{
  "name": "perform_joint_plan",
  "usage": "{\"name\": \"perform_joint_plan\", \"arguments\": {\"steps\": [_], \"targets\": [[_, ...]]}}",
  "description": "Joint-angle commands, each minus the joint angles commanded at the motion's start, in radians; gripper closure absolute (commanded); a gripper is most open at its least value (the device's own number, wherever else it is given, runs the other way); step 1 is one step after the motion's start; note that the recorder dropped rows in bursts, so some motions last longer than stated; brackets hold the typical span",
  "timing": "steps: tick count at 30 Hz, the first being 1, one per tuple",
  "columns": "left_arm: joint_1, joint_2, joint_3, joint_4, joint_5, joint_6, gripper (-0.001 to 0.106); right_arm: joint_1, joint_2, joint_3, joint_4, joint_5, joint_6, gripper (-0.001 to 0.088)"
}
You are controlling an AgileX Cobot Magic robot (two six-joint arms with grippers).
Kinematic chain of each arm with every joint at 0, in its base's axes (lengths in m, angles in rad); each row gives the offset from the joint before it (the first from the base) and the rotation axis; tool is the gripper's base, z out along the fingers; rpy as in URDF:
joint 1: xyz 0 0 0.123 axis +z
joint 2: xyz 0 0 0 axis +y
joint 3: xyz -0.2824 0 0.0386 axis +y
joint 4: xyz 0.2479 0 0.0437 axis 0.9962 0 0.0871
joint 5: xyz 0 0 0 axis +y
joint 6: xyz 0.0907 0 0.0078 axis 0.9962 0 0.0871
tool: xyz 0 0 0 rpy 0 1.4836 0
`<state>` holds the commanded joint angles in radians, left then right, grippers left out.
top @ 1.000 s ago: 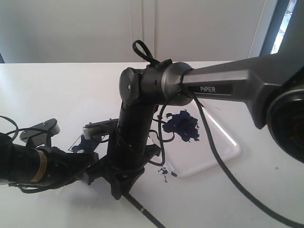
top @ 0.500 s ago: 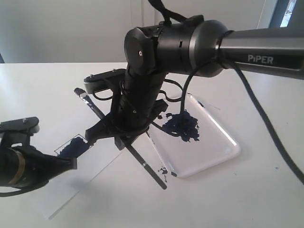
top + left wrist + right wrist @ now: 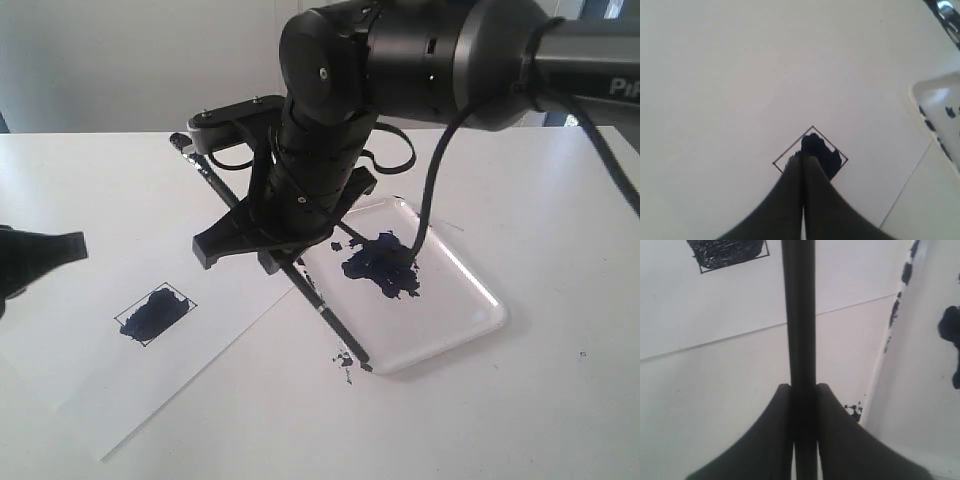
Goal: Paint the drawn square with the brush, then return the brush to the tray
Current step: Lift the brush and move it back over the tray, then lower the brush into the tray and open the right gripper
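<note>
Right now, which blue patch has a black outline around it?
The one in the drawn square on the paper; the ragged splotch on the tray has none.

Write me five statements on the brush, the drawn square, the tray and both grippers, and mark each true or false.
1. The right gripper is clamped on the brush. True.
2. The drawn square is blank white inside. False: dark blue paint covers much of it.
3. The brush lies loose in the tray. False: the gripper holds it.
4. The left gripper is shut and empty. True.
5. The tray is clean. False: a dark blue paint splotch sits in it.
</note>
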<state>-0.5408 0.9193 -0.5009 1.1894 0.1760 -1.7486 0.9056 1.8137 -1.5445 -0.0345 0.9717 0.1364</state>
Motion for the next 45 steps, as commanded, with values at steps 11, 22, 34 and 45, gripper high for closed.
{"name": "perform_joint_plan", "arguments": {"steps": [11,22,34,45], "targets": [[0.0,-0.248,0.015,0.0,0.001,0.008,0.105,0.0,-0.184,0.198,-0.172,-0.105,0.142,0.0868],[0.0,-0.353,0.154,-0.022,-0.075,-0.007,0.105,0.0,-0.442,0.58,-0.242,-0.425,0.302,0.0868],[0.0,-0.433,0.226,-0.02,-0.145,0.001,0.105,0.0,-0.503,0.922,-0.523,-0.583,0.783,0.0868],[0.0,-0.473,0.248,0.069,-0.239,-0.003,0.105,0.0,-0.335,1.028,-0.732,-0.679,1.081,0.0868]]}}
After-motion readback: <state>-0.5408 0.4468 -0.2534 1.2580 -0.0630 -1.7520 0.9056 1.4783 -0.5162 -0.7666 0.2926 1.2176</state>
